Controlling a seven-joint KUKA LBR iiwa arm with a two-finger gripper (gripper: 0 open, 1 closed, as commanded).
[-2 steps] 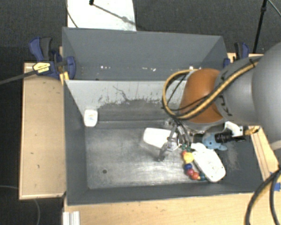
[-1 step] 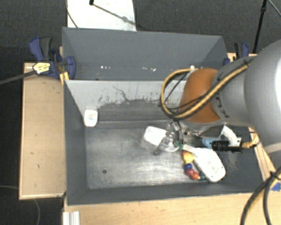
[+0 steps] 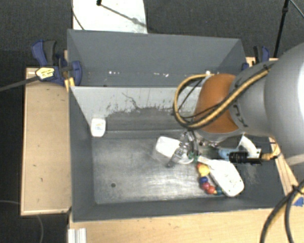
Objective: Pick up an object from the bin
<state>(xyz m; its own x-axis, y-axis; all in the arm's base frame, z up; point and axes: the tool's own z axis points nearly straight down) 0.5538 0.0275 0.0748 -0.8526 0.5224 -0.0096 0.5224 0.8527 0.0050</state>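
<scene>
Right now I see the gripper (image 3: 184, 152) low in the grey bin (image 3: 116, 178), right of centre, just beside a white blocky piece (image 3: 165, 146) — spread or pinching, I cannot tell. Close on its right lies a heap — a white oval case (image 3: 227, 177) and coloured beads (image 3: 206, 182).

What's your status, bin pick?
Claw low at bin centre, beside a white block. White oval piece, coloured beads heaped close by, toward the view's right.
</scene>
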